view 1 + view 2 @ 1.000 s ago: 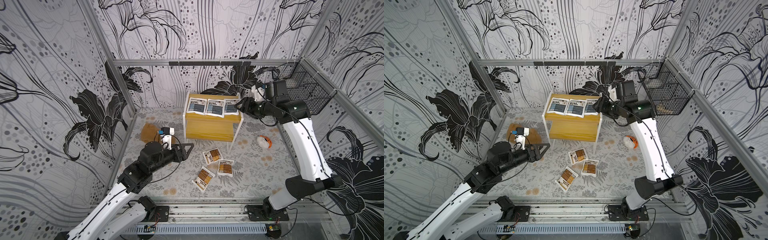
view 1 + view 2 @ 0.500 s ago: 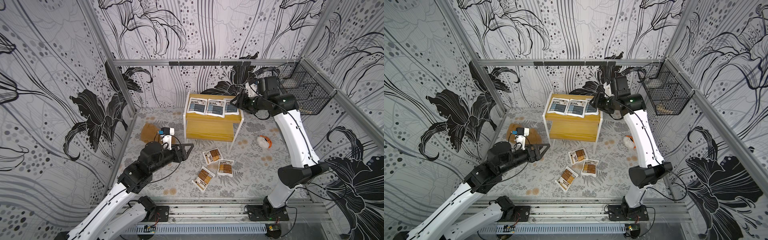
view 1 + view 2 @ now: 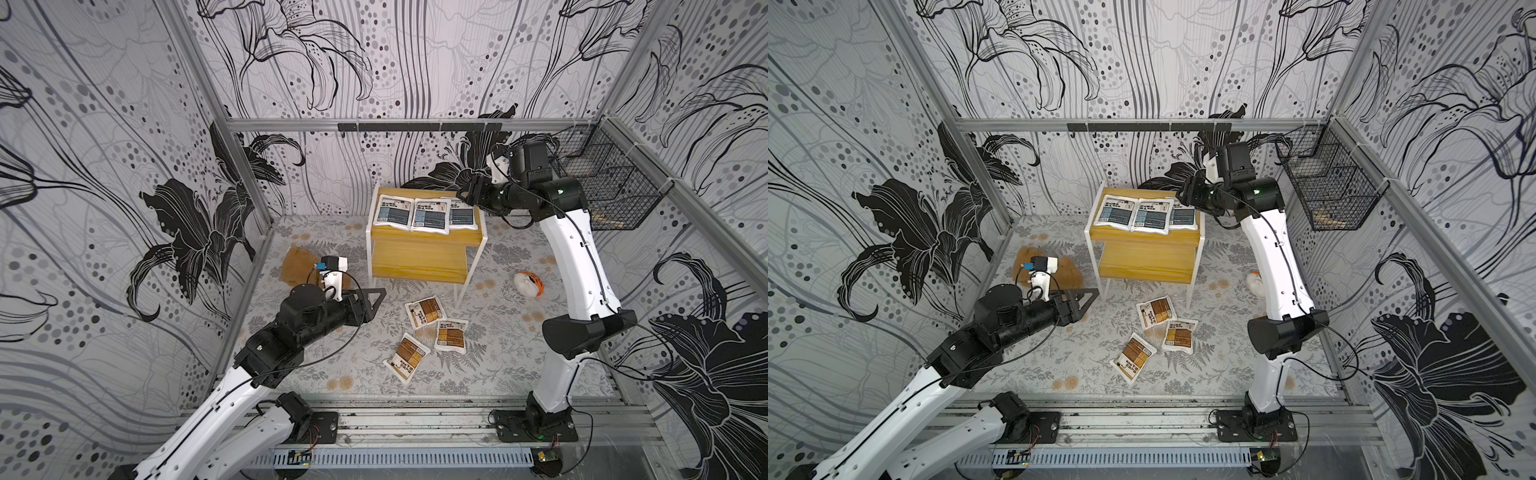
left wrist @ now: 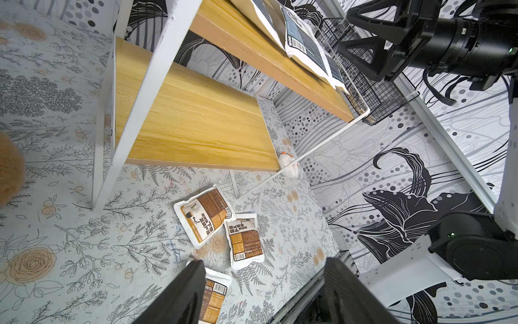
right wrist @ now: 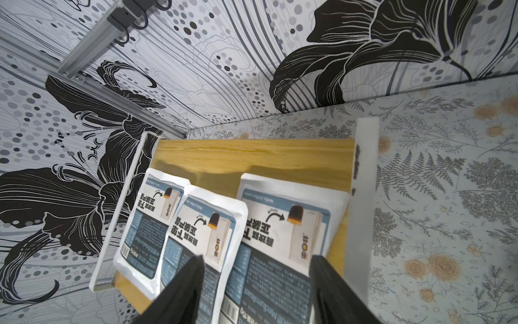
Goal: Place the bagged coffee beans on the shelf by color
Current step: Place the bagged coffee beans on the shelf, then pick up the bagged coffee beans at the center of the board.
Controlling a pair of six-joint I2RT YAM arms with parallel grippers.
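In both top views the shelf [image 3: 422,266] [image 3: 1144,259] stands at the back, with three blue-panel coffee bean bags [image 3: 392,212] [image 3: 430,215] [image 3: 461,214] side by side on its top board. Over the rightmost one hovers my right gripper [image 3: 465,194] [image 5: 257,258], open, its fingers astride that bag [image 5: 283,218]. Three brown-panel bags [image 3: 424,311] [image 3: 451,334] [image 3: 407,356] lie on the floor in front of the shelf. To their left my left gripper [image 3: 376,301] [image 4: 265,262] is open and holds nothing. The lower board [image 4: 190,117] is bare.
A brown plush bear [image 3: 297,266] lies on the floor behind the left wrist. A white-and-orange ball toy [image 3: 528,282] sits right of the shelf. A black wire basket [image 3: 602,195] hangs on the right wall near the right arm's elbow.
The right arm has swung left and back over the shelf's right end, and its jaws have widened a little. The left arm and the bags have not moved.
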